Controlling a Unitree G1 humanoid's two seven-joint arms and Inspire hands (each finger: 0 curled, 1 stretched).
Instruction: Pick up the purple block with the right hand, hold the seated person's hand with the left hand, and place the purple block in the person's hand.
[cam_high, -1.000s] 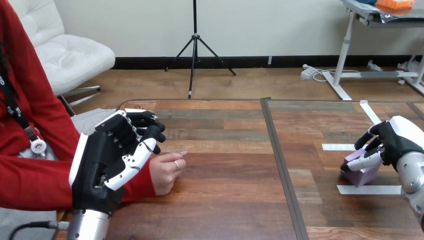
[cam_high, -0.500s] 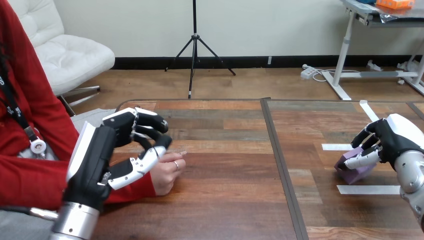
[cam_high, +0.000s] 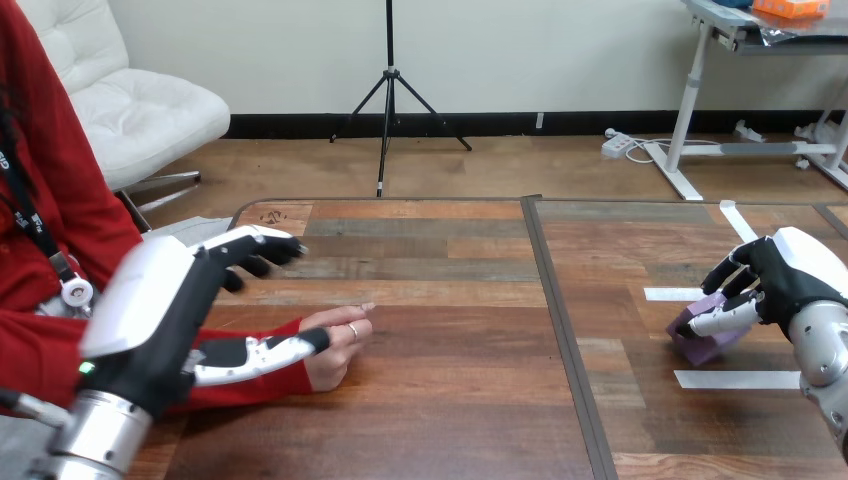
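Two hands on my feed. My left hand (cam_high: 160, 315) hangs spread open just beside the person's hand (cam_high: 338, 348), gripping nothing; my right hand (cam_high: 778, 283) curls round the tilted purple block (cam_high: 703, 342).

one purple block (cam_high: 705, 347), one person's hand (cam_high: 341, 356)

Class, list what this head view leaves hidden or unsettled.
Head view:
- Far side of block: covered by right hand.
- Underside of block: faces away; contact with table unclear.
- Palm of person's hand: turned down, fingers curled.
- Thumb of left hand over sleeve: touch unclear.
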